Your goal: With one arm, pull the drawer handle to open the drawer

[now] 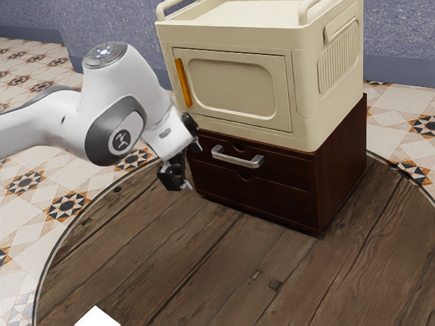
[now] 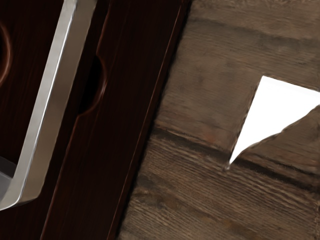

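In the exterior view my gripper (image 1: 194,164) is at the left end of the dark brown cabinet's front, its two black fingers spread one above the other with nothing between them. The silver bar handle (image 1: 237,158) is to the exterior view's right of them, apart from the fingertips. It is fixed to the upper drawer (image 1: 282,169), whose front sits flush with the cabinet, so the drawer is shut. In the wrist view the handle (image 2: 56,102) appears large and close, crossing the dark drawer front (image 2: 22,100) at a slant.
A cream box-shaped appliance (image 1: 238,85) with an orange door handle (image 1: 183,83) stands on the cabinet. Round wooden table (image 1: 224,272) extends in front. A white patch (image 1: 97,318) lies near its front edge; a white shape (image 2: 267,117) shows in the wrist view.
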